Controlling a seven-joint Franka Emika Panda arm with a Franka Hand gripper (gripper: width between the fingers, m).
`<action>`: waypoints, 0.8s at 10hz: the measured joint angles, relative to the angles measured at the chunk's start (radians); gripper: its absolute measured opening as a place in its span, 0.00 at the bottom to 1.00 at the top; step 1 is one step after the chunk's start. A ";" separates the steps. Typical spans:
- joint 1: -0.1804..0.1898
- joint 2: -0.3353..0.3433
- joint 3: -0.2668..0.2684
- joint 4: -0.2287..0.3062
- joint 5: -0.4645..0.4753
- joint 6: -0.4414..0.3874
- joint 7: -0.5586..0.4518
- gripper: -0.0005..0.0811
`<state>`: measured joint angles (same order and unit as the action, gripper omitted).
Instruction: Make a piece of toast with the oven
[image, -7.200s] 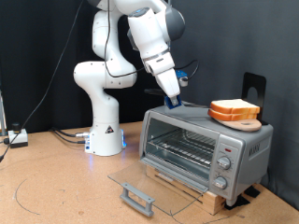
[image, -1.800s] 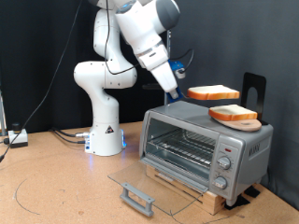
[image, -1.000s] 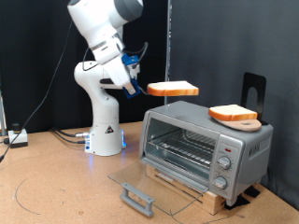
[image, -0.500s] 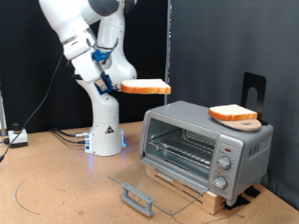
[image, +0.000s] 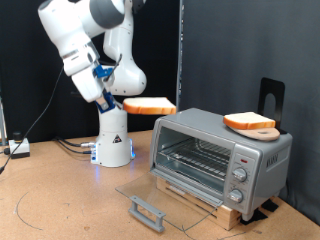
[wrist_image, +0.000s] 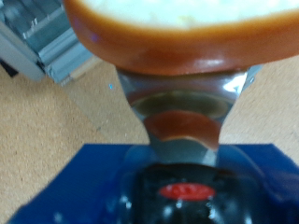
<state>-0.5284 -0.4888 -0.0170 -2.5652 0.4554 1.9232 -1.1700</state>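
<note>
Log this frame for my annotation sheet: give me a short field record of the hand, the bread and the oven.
hand: shut on spatula carrying bread slice, in the air off the oven's open side
held item: spatula with bread slice on it, roughly level, above the table
oven: toaster oven, glass door folded down open, wire rack bare
on oven top: second bread slice on round wooden board

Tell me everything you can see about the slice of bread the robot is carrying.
The piece of toast is a square slice with a pale tan face and orange-brown crust. It lies flat in mid-air, resting on the blade of a spatula held by the hand, at the exterior view's left of the oven, level with its top. Nothing but the blade touches it.
</note>
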 joint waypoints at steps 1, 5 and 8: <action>0.000 0.031 0.004 -0.017 -0.008 0.043 -0.022 0.49; 0.006 0.167 0.033 -0.067 -0.022 0.178 -0.101 0.49; 0.043 0.215 0.075 -0.117 0.029 0.300 -0.145 0.49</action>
<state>-0.4849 -0.2742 0.0583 -2.6827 0.4848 2.2236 -1.3154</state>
